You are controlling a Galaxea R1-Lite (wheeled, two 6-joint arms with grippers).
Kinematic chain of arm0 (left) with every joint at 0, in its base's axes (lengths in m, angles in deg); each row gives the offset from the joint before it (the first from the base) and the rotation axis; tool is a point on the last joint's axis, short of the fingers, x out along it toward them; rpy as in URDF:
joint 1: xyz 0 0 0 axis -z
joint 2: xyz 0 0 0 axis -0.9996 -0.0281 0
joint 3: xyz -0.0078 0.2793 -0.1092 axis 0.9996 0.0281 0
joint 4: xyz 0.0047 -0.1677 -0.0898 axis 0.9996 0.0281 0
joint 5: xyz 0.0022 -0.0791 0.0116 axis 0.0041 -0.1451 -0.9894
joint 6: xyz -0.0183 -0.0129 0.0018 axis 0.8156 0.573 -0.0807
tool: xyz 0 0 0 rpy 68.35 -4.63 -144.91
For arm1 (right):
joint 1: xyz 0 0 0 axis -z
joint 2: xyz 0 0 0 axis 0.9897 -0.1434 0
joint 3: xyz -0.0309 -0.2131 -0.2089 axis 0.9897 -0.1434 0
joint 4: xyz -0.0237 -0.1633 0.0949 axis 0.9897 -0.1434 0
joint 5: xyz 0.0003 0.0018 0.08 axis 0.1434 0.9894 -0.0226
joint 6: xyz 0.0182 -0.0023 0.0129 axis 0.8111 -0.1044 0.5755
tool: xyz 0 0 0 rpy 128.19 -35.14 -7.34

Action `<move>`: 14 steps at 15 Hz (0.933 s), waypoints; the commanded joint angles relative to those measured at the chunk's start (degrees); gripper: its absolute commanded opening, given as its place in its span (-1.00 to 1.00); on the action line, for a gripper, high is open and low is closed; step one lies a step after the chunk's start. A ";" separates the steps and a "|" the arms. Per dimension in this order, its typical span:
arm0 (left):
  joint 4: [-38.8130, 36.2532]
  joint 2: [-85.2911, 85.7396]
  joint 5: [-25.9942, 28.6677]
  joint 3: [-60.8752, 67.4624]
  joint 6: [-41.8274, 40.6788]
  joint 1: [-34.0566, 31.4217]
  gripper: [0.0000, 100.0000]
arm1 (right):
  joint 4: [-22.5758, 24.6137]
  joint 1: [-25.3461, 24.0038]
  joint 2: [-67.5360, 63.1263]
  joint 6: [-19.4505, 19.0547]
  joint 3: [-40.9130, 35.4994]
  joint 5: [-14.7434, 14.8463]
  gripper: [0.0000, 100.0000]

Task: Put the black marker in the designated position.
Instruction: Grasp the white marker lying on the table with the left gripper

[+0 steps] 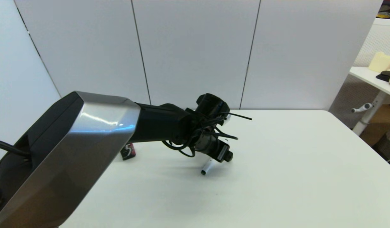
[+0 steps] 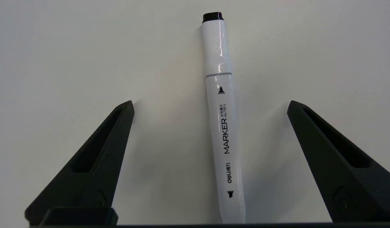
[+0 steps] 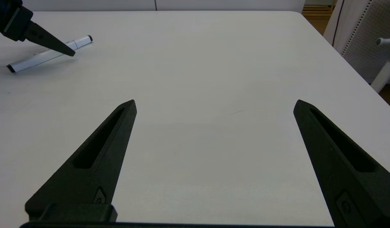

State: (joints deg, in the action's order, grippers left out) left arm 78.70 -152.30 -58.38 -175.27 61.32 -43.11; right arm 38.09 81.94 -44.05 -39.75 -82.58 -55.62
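Note:
The black marker [image 2: 223, 126] lies flat on the white table, a white barrel with black ends and "MARKER" printed along it. My left gripper [image 2: 211, 103] hovers right over it, open, one finger on each side of the barrel and neither touching. In the head view my left arm [image 1: 169, 126] reaches over the table and only the marker's near end [image 1: 206, 167] shows below the wrist. The designated position, a small black box with pink patches and a white "5" [image 1: 128, 151], stands to the left, partly hidden behind the arm. My right gripper [image 3: 214, 101] is open above bare table, holding nothing.
From the right wrist view the marker [image 3: 33, 60] lies far off with a left finger [image 3: 52, 44] above it. The table's right edge [image 1: 366, 139] borders a second desk [image 1: 372, 79] carrying small items. Wall panels stand behind the table.

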 commanded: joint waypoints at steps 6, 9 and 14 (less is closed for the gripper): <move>0.07 -0.18 -0.05 -0.09 0.16 -0.01 1.00 | 0.01 -0.01 -0.07 -0.02 -0.02 -0.02 1.00; 0.07 -0.27 -0.05 -0.09 0.60 -0.01 1.00 | 0.01 -0.01 -0.07 -0.02 -0.02 -0.02 1.00; 0.07 -0.36 -0.05 0.00 0.86 -0.01 1.00 | 0.01 -0.01 -0.07 -0.02 -0.02 -0.02 1.00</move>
State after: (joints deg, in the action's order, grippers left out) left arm 78.66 -152.61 -58.38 -175.37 62.16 -43.11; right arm 38.09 81.94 -44.05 -39.77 -82.60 -55.60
